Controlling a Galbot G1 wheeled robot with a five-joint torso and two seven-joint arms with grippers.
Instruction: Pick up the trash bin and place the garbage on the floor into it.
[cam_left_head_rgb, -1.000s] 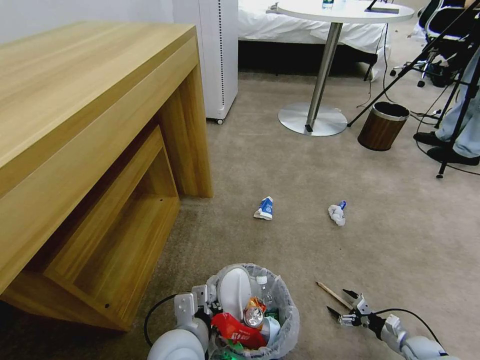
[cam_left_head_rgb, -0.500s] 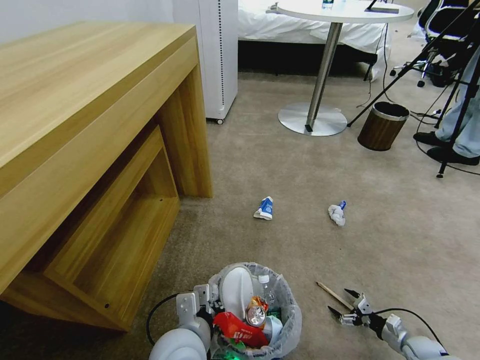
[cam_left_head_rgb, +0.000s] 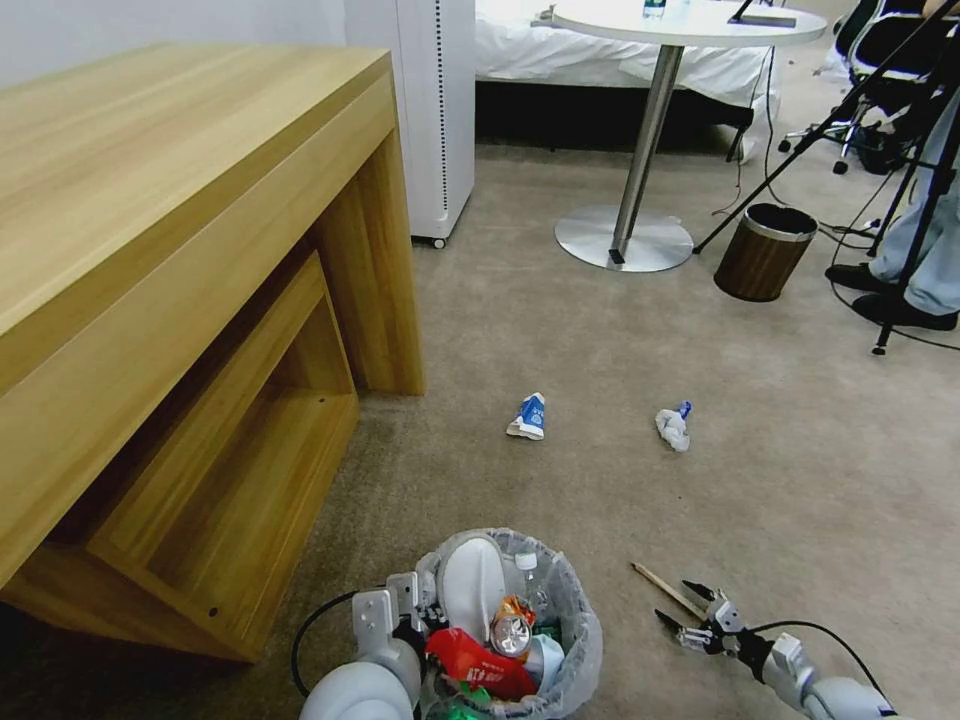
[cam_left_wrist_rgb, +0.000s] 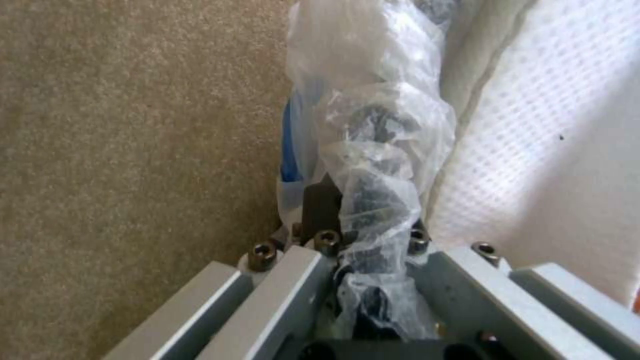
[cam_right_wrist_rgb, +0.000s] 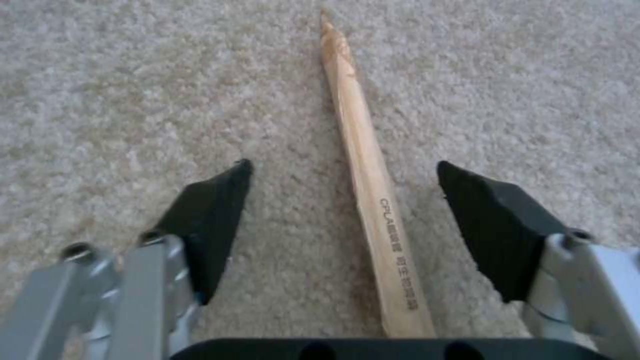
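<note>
Floor: beige carpet (cam_left_head_rgb: 800, 480) runs from the wooden desk (cam_left_head_rgb: 180, 250) out to a round table (cam_left_head_rgb: 690, 20); all places below are given relative to the trash bin.
Trash bin (cam_left_head_rgb: 575, 640): sits on the carpet beside the desk, bag-lined, already holding a white slipper, red wrapper and can.
Left gripper (cam_left_wrist_rgb: 360, 260): clenched on the bin's rim and bag, on its desk side.
Right gripper (cam_right_wrist_rgb: 340, 220): released, jaws spread, low over the carpet on the bin's far side from the desk.
Wooden stick (cam_right_wrist_rgb: 363, 185): flat on the carpet near the bin, between my open right jaws, touching neither; long axis runs straight out ahead of the gripper.
Nearer arm: right.
Remaining litter: carton (cam_left_head_rgb: 528, 417) and crumpled paper (cam_left_head_rgb: 673, 427), well beyond the bin.
</note>
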